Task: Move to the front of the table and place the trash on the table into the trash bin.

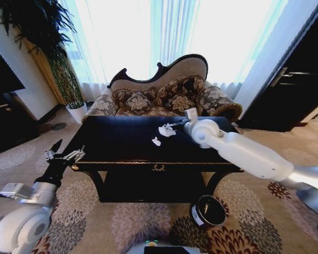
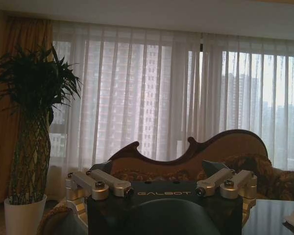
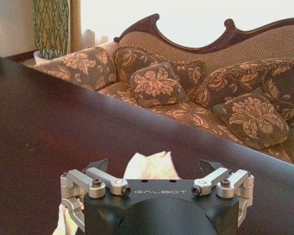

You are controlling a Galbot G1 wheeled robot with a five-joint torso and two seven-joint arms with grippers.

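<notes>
On the glossy black table (image 1: 116, 138) lie two white tissue wads of trash: a larger one (image 1: 167, 130) and a smaller one (image 1: 156, 141) nearer the front edge. My right arm reaches across the table, and its gripper (image 1: 177, 126) sits at the larger wad. In the right wrist view that gripper (image 3: 154, 165) is open, its fingers spread either side of the wad (image 3: 146, 167). My left gripper (image 1: 66, 152) is open and holds nothing, hovering off the table's front left corner. The black trash bin (image 1: 208, 210) stands on the carpet below the table's front right.
A patterned sofa (image 1: 167, 98) stands right behind the table. A tall plant in a white pot (image 1: 77, 111) is at the back left, a dark cabinet (image 1: 2, 114) at the far left and a dark door (image 1: 299, 84) at the right. Floral carpet surrounds the table.
</notes>
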